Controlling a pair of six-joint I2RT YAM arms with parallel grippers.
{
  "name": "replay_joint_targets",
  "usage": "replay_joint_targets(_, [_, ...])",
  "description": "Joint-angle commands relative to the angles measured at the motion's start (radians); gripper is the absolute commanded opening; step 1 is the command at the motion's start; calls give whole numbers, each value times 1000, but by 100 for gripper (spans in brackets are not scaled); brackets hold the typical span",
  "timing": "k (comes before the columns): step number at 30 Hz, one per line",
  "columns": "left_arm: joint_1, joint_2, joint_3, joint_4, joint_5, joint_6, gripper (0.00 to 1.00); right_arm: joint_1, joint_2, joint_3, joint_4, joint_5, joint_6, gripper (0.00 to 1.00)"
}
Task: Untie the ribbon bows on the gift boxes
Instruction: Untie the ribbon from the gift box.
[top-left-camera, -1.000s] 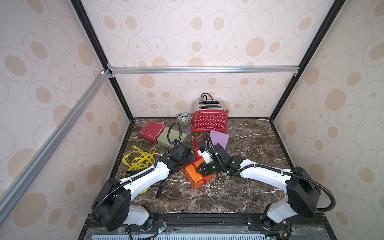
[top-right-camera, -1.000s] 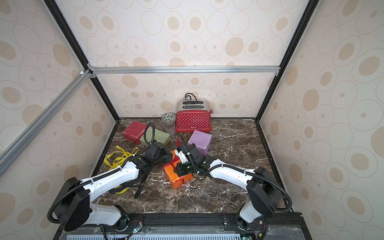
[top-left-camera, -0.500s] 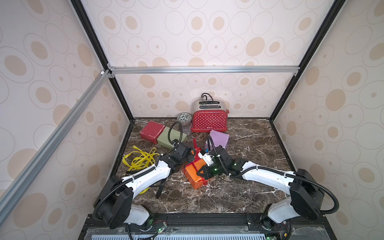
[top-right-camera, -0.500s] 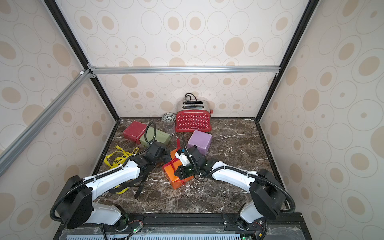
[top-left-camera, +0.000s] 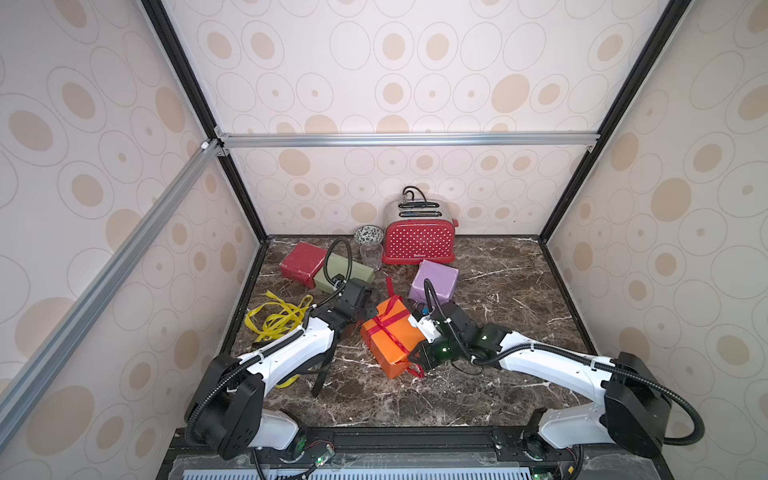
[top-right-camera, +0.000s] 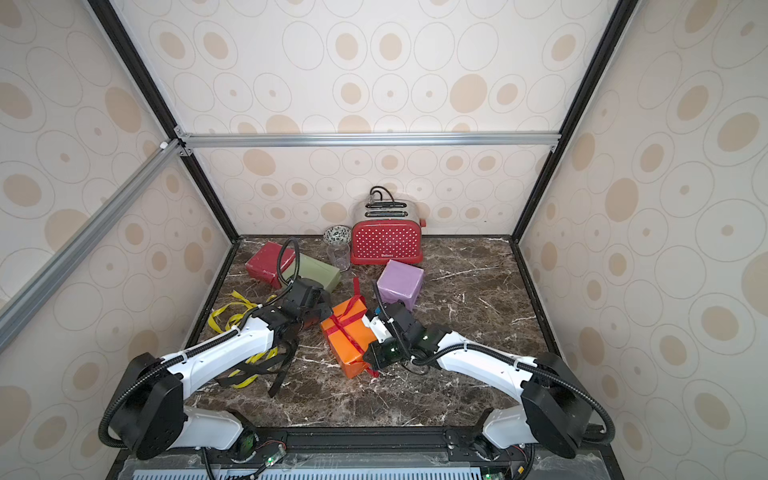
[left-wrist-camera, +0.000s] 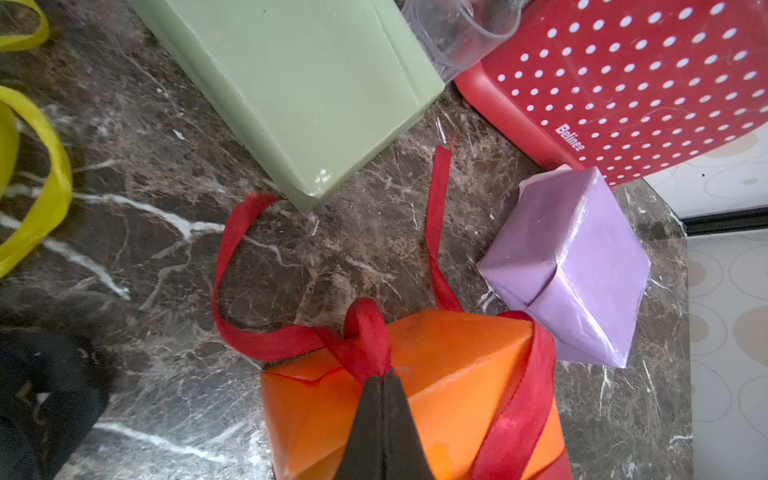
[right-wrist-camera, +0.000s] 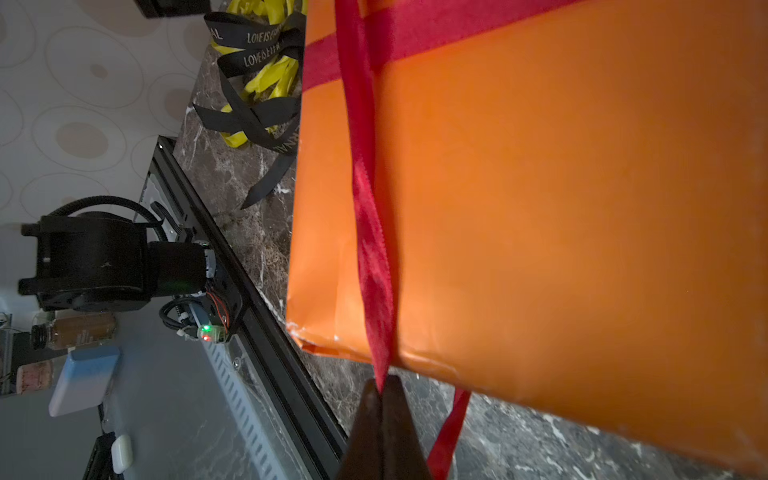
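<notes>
The orange gift box (top-left-camera: 388, 343) lies mid-table, wrapped in a red ribbon (left-wrist-camera: 368, 332) whose two loose tails trail over the marble. At the box's far end my left gripper (left-wrist-camera: 384, 376) is shut on a small loop of this ribbon. My right gripper (right-wrist-camera: 382, 384) is shut on the same ribbon (right-wrist-camera: 372, 249) at the box's near corner, and a short tail hangs beside it. Bare of ribbon are the dark red box (top-left-camera: 302, 264), the olive green box (top-left-camera: 347, 274) and the lilac box (top-left-camera: 434, 280). Both arms flank the orange box (top-right-camera: 349, 338).
Loose yellow ribbons (top-left-camera: 278, 318) and a black lettered ribbon (top-right-camera: 266, 370) lie at the left, partly under my left arm. A red white-dotted toaster (top-left-camera: 417, 241), a clear glass (top-left-camera: 371, 255) and a small patterned bowl (top-left-camera: 368, 235) stand at the back wall.
My left gripper has shut on the red ribbon's loop at the orange box's far end. The right gripper has kept its hold at the near corner.
</notes>
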Motion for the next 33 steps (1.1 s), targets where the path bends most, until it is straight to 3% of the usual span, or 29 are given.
replay_joint_targets(1, [20, -9, 41, -30, -11, 27, 0, -8, -54, -35, -67, 47, -18, 0])
replay_joint_targets(14, [114, -32, 11, -16, 27, 35, 0, -44, -154, -129, -222, 188, 20, 0])
replay_joint_targets(25, [176, -48, -35, 5, 39, 20, 0, -71, -144, -135, -319, 419, 192, 0])
replay_joint_targets(33, [213, -95, -88, 5, 45, 14, 0, -141, -193, -175, -324, 464, 284, 0])
